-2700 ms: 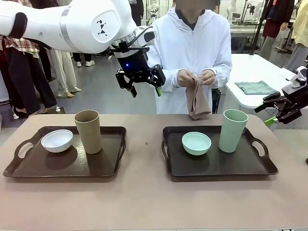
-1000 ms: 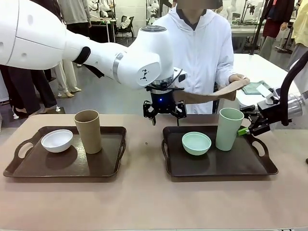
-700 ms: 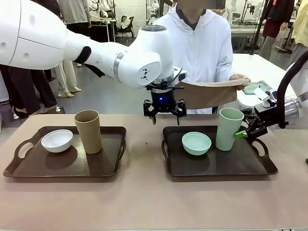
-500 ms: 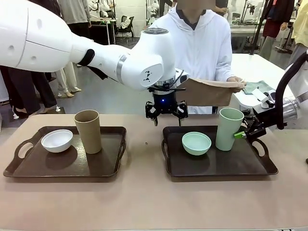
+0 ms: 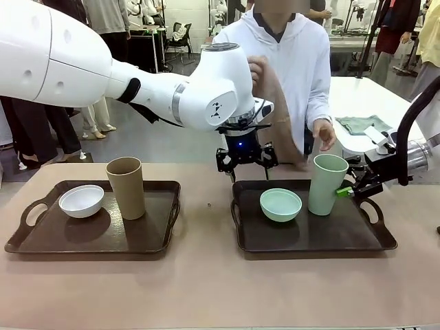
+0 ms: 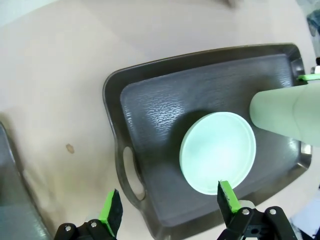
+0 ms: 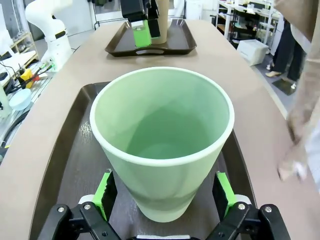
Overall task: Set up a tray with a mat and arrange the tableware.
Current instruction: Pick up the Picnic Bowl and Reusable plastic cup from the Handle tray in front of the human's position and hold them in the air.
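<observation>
The tall mint-green cup stands at the right of the right tray, with the small mint-green bowl to its left. My right gripper is open, its fingers flanking the cup's lower part without pressing it, as the right gripper shows in its wrist view. My left gripper hangs open over the tray's far left corner, above and beside the bowl. The white bowl and tan cup sit on the left tray. The person holds up a brown mat in one hand.
The person stands at the far side, the free hand hovering just behind the mint cup. A small speck lies on the bare tabletop between the two trays. A green cloth lies on a white table at the back right.
The person has gone from holding the mat spread between both hands to letting it hang from one raised hand. My left gripper has drifted slightly right. The right gripper has moved down to the cup.
</observation>
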{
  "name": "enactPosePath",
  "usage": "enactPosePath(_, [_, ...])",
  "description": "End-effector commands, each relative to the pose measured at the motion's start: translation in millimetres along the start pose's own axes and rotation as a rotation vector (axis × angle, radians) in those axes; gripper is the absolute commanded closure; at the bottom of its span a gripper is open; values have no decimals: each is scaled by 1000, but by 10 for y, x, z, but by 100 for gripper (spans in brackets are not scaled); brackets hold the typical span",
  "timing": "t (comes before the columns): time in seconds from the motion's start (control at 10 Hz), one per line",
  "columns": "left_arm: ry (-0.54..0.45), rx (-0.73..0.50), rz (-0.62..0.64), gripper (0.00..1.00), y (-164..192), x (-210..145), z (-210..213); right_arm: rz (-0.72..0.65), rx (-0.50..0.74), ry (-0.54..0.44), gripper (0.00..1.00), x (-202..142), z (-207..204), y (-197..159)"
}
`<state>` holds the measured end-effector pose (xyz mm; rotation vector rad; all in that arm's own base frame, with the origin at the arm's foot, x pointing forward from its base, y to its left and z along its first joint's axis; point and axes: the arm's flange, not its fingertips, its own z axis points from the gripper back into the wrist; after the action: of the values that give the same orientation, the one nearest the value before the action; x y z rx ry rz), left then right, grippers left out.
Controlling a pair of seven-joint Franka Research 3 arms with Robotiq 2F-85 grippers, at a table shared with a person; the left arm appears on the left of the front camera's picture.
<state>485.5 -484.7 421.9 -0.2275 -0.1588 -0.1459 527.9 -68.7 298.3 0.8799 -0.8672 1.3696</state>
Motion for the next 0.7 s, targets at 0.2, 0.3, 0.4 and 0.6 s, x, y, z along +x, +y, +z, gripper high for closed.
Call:
enactPosePath(0.2, [-2, 46, -15, 0, 33, -10, -11, 0, 1, 0, 0, 3, -5, -1])
enactPosePath(0.3, [2, 21, -4, 0, 43, 12, -21, 17, 24, -11, 0, -21, -34, -30])
enactPosePath(0.4, [20, 29, -5, 0, -39, 27, -68, 20, 27, -16, 0, -27, -77, -37])
enactPosePath(0.6, [58, 77, 0, 0, -183, 65, -223, 19, 33, -22, 0, -49, -109, -46])
